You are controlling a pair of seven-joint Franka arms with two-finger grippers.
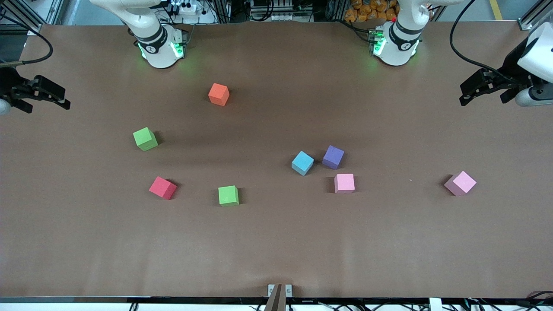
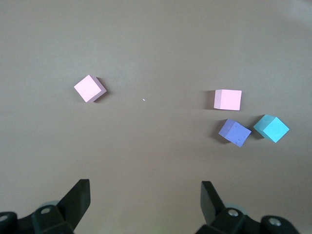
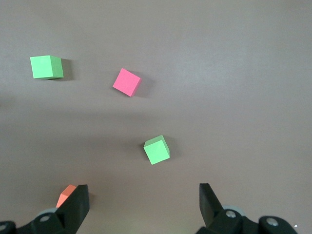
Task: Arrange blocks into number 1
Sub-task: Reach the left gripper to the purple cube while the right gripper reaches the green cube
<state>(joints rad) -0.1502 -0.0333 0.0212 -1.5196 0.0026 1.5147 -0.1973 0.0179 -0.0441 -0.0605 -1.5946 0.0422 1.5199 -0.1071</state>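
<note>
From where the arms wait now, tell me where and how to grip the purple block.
Take the purple block from straight above, the gripper's fingers closing on two opposite side faces. It sits flat but turned at an angle to the table edge, so rotate the wrist to match. Choose the pair of faces that keeps a finger out of the narrow gap beside the light blue block. The left gripper, open, is probably the closer one.

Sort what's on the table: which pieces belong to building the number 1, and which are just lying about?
For the job: purple block, light blue block, two pink blocks, two green blocks, red block, orange cube.

Lying about: nothing.
</note>
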